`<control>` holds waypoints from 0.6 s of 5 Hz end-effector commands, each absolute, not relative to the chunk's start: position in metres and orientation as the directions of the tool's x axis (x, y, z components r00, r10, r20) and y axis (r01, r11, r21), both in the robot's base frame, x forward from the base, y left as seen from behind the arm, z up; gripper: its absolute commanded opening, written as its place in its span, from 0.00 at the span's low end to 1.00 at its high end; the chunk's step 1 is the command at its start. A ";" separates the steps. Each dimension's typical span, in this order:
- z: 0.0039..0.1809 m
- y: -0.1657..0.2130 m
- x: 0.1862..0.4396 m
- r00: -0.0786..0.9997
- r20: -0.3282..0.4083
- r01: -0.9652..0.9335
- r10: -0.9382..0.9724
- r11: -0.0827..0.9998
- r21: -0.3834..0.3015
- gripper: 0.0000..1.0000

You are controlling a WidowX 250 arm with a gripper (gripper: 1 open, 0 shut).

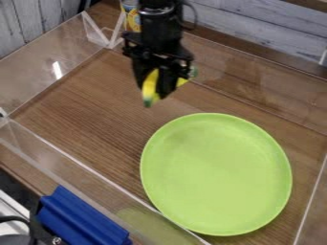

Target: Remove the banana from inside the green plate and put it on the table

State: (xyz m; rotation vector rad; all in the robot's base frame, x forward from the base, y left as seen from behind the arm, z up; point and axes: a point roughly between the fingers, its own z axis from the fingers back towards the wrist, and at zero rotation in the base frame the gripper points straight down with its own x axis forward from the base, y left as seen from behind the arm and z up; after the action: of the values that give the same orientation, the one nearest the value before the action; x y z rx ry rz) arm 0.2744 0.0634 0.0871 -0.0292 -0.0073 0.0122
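My black pincer (pixel 156 73) is clenched around the banana (pixel 151 86), near the top middle of the view. The banana points downward between my fingers, its yellow side facing out and its greenish tip at the bottom. It is outside the green plate (pixel 215 174), beyond the rim on the upper left side and apart from it. I cannot tell whether the tip touches the wooden table (pixel 83 110) or hangs just above it. A small patch of yellow also shows at the right of my fingers, too small for me to say what it belongs to. The plate lies flat, round and lime green, with nothing on it that I can make out. Clear walls (pixel 36 62) run along the table's edges. Behind my arm (pixel 160 21) a can (pixel 132 21) peeks out, partly hidden by me. At the lower left, outside the clear wall, there is a blue object (pixel 83 218), with a black cable (pixel 15 220) near it. Pale boards (pixel 262 29) stand at the back
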 end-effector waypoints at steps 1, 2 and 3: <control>0.096 0.080 0.270 0.998 0.057 -0.009 0.010 1.000 -0.015 0.00; 0.089 0.088 0.269 0.999 0.051 -0.011 0.012 1.000 -0.010 0.00; 0.081 0.095 0.269 0.999 0.042 -0.015 0.015 1.000 -0.003 0.00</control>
State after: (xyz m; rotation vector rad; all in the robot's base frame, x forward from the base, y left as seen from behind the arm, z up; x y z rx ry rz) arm 0.2673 0.0932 0.0741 -0.0151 -0.0168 0.0146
